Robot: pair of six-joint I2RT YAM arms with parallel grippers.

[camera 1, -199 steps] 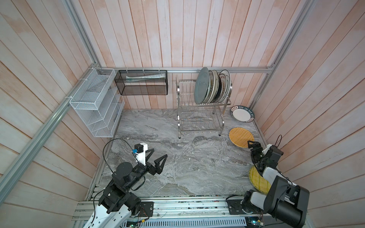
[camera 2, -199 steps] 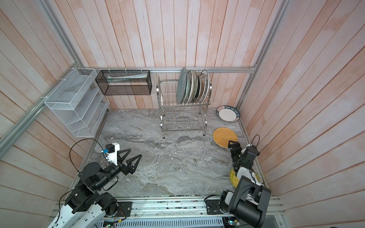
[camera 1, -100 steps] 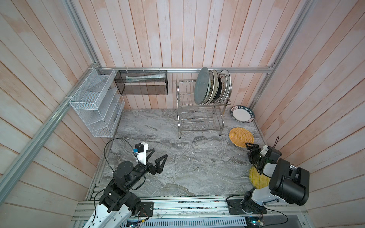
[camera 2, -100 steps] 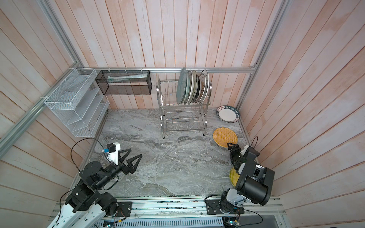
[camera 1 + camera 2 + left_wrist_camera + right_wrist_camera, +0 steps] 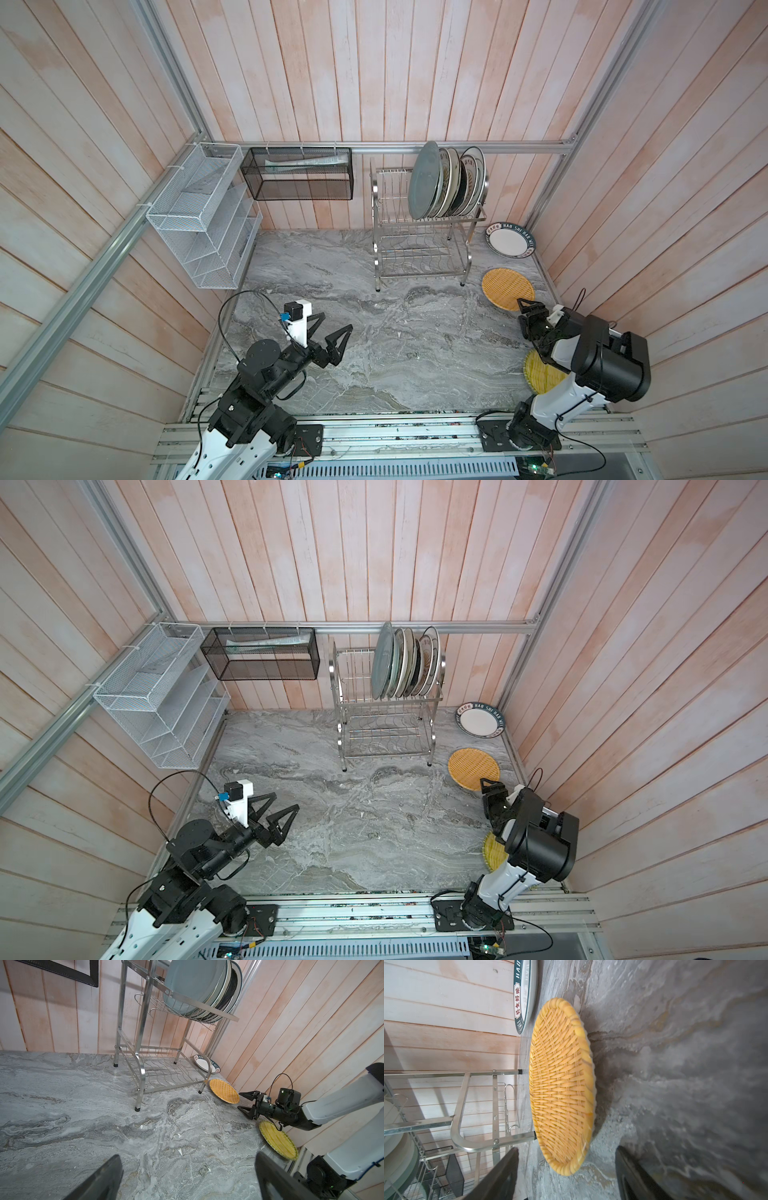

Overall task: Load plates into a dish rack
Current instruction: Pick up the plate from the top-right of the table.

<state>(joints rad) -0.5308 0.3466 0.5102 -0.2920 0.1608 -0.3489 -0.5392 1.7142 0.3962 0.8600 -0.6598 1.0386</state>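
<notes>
The dish rack stands at the back, with several plates upright in its top tier. An orange woven plate lies on the table to the right of the rack. My right gripper is open, turned on its side, with that plate's near rim between its fingers but untouched. A yellow woven plate lies partly under the right arm. A white plate with a dark green rim sits in the back right corner. My left gripper hangs open and empty over the front left.
A white mesh organiser hangs on the left wall and a black mesh basket on the back wall. Wooden plank walls close in three sides. The rack's lower tier holds nothing. An aluminium rail runs along the front.
My right gripper has edged towards the orange woven plate and its jaws have narrowed around the rim. The right arm's elbow has swung up. The left arm has not moved.
</notes>
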